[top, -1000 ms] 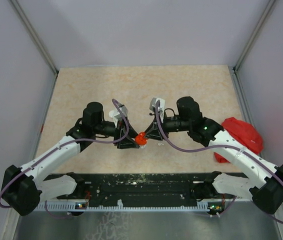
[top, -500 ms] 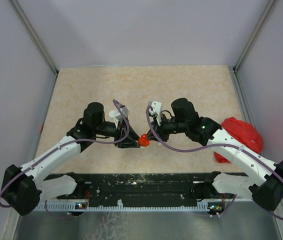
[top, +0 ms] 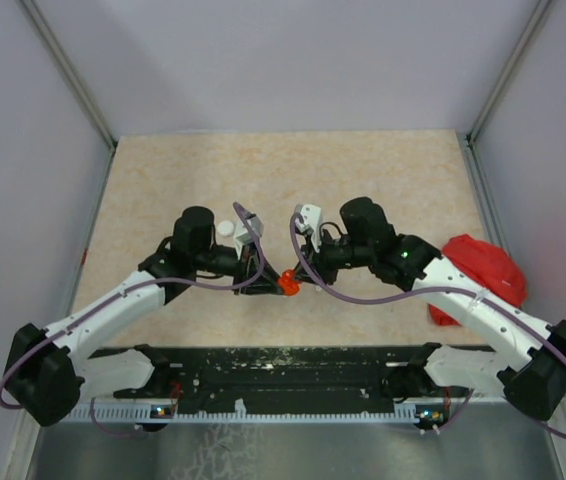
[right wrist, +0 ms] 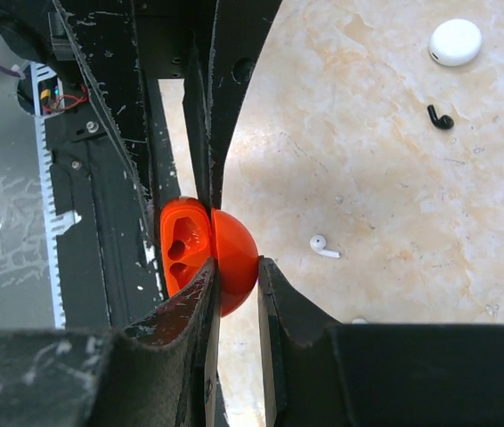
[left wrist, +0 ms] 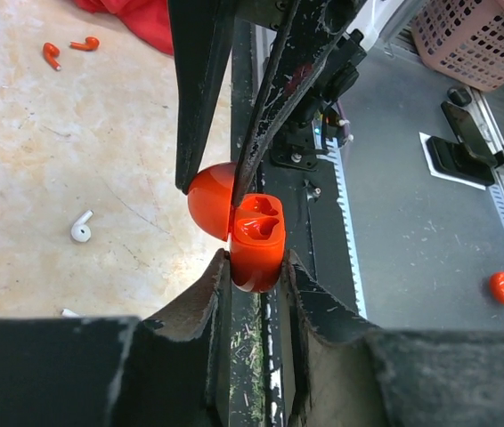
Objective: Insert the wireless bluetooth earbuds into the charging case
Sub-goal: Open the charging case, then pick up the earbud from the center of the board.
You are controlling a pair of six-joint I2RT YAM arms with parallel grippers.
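Note:
An open red-orange charging case (top: 288, 283) hangs between both grippers above the table's near edge. My left gripper (left wrist: 256, 258) is shut on the case's base (left wrist: 258, 233), whose two sockets look empty. My right gripper (right wrist: 236, 267) is shut on the domed lid (right wrist: 237, 258); the base (right wrist: 183, 245) shows beside it. Earbuds lie loose on the table: two red-orange ones (left wrist: 50, 55) (left wrist: 85, 43), a white one (left wrist: 80, 228), also in the right wrist view (right wrist: 325, 246), and a black one (right wrist: 439, 116).
A red cloth lump (top: 483, 265) lies at the right edge of the table. A round white case (right wrist: 455, 42) sits behind the left arm, also in the top view (top: 225, 228). The black base rail (top: 283, 365) runs under the grippers.
My right wrist has turned and shifted left; my left arm has shifted slightly right. The orange case stays held between the two grippers.

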